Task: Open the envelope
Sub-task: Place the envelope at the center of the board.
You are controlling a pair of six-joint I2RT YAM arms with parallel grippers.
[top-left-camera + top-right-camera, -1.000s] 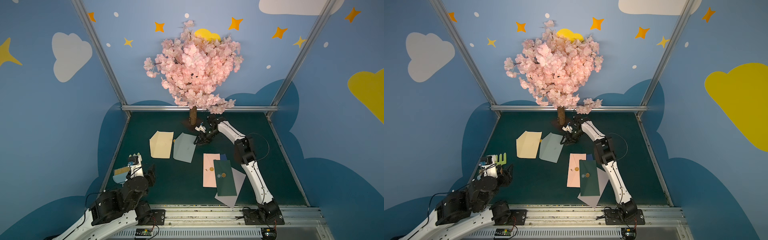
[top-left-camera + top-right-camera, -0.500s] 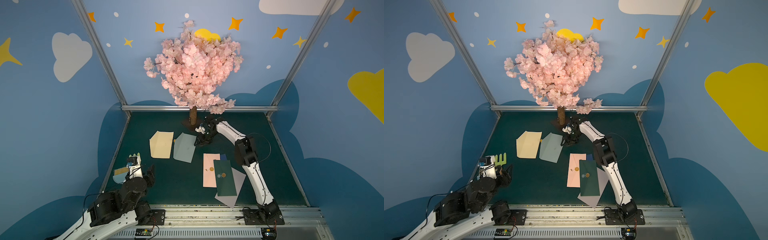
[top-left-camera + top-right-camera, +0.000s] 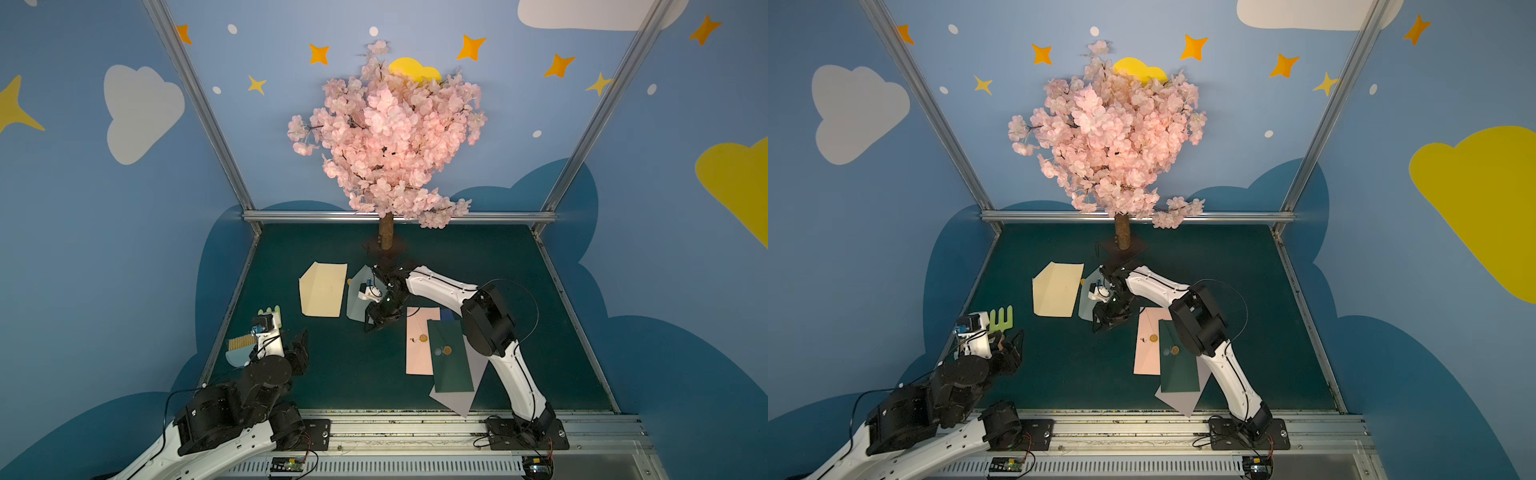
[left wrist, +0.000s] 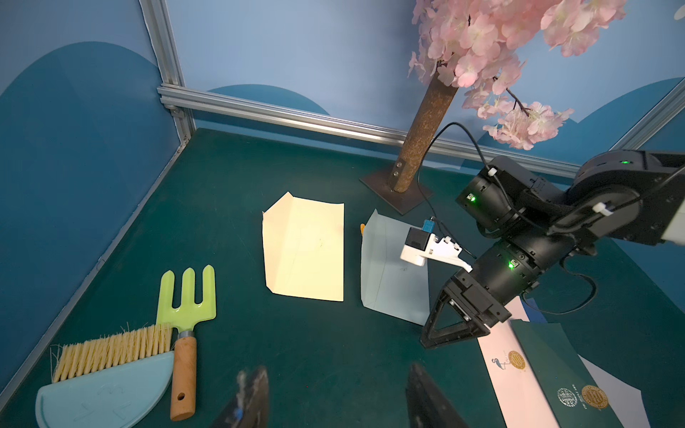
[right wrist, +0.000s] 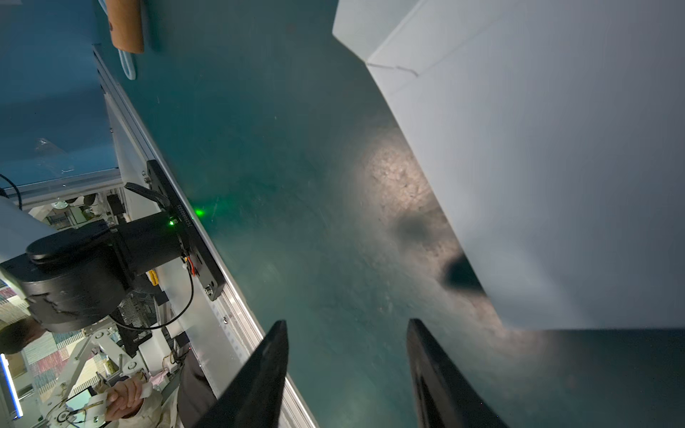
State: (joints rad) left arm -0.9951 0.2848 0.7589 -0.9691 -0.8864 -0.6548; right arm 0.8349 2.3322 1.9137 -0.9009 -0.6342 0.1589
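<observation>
A grey-blue envelope [image 3: 355, 300] [image 3: 1085, 308] [image 4: 393, 274] lies flat mid-table, its flap folded out along the left side. My right gripper [image 3: 371, 327] [image 3: 1099, 328] [image 4: 426, 339] [image 5: 346, 326] hovers at that envelope's near corner, pointing toward the table front. Its jaws are open over bare mat and hold nothing. The envelope [image 5: 556, 148] fills one side of the right wrist view, apart from the fingers. My left gripper [image 3: 301, 344] [image 3: 1014, 341] [image 4: 335, 372] hangs open and empty above the mat at the front left.
A cream envelope [image 3: 322, 289] [image 4: 304, 252] lies left of the grey-blue one. Pink [image 3: 417, 347], dark green [image 3: 451, 363] and lavender [image 3: 457, 401] envelopes overlap at the right. The tree trunk [image 3: 386, 235] stands at the back. A green fork [image 4: 187, 296], brush [image 4: 111, 346] and dustpan [image 4: 103, 396] lie front left.
My right gripper has swung from the far end of the grey-blue envelope toward the front, to the envelope's near corner. The left arm has hardly moved.
</observation>
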